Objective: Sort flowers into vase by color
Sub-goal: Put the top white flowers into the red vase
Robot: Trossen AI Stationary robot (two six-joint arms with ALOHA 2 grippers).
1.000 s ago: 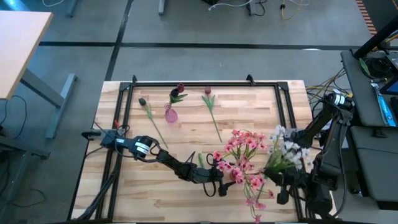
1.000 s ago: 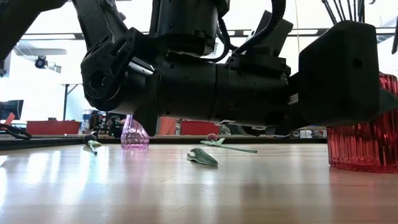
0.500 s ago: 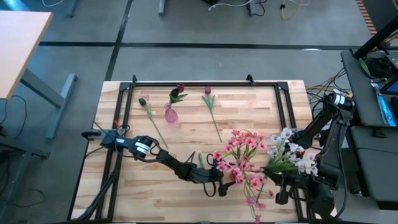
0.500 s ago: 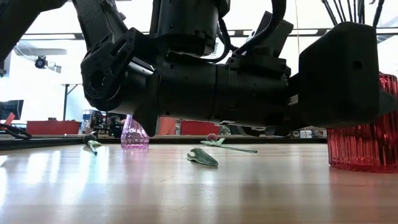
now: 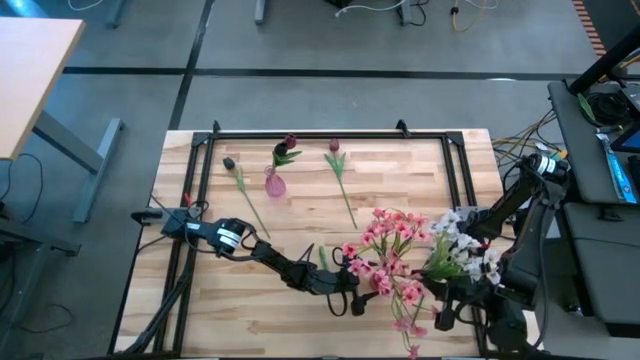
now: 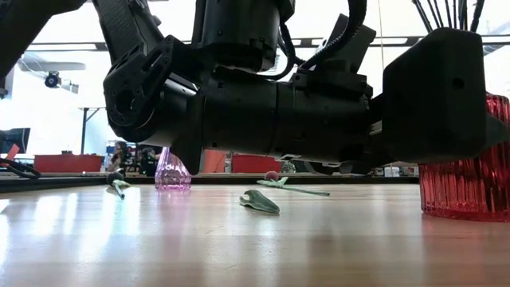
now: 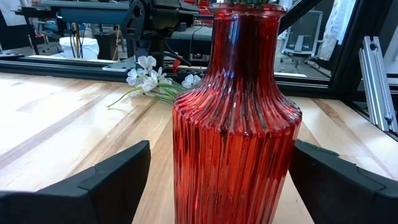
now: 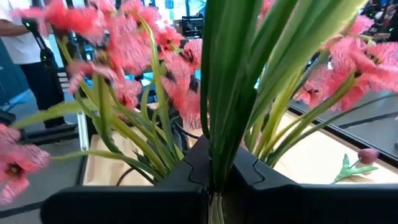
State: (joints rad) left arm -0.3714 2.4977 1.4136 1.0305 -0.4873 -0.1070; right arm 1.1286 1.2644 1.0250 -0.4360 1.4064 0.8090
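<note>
**White spray has moved toward the front edge, a little closer to the red vase**

Nearest the front edge of the table, the right gripper is closed on the green stems of the white flower spray. In its own wrist view the two fingers meet tightly around the stems. Over the last second the white blooms have shifted a little down toward the front edge and closer to the pink spray, so the right arm is carrying this spray and turning it, not yet releasing it.

Just beside it, the left gripper has not moved. Its jaws stand wide open on both sides of the red ribbed vase, which is upright and holds the pink spray. Whether the fingers touch the glass I cannot tell; it looks more like bracing than gripping.

Further back, a loose green leaf lies on the wood. Behind it are one maroon tulip lying flat, another with a dark bud, and the small pink vase with a maroon tulip in it.

My judgement: pink is sorted, the white spray is in transit, and two tulips still wait. I see no vase for the white spray.
</note>
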